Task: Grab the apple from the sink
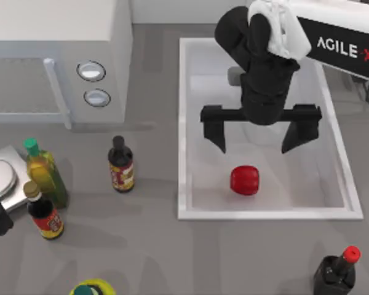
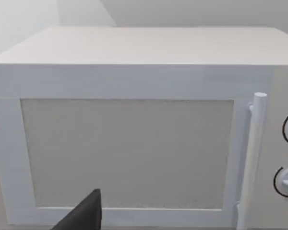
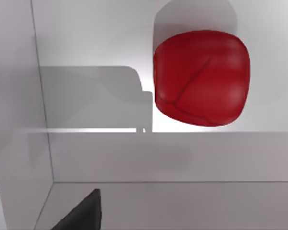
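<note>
Right gripper (image 1: pixel 254 142) wide open, empty, above apple (image 1: pixel 244 180) in sink (image 1: pixel 183 123) (glossy, probably slick): pinch across widest middle.

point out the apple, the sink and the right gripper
apple (image 1: pixel 244 180), top view, middle of its red top
sink (image 1: pixel 183 123), top view, left rim of the basin
right gripper (image 1: pixel 256 141), top view, open, midway between its two fingertips above the sink floor

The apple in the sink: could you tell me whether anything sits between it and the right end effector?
Nothing visible does. The right end effector hangs open over the sink, and the apple lies alone on bare floor just beyond its fingertips.
</note>
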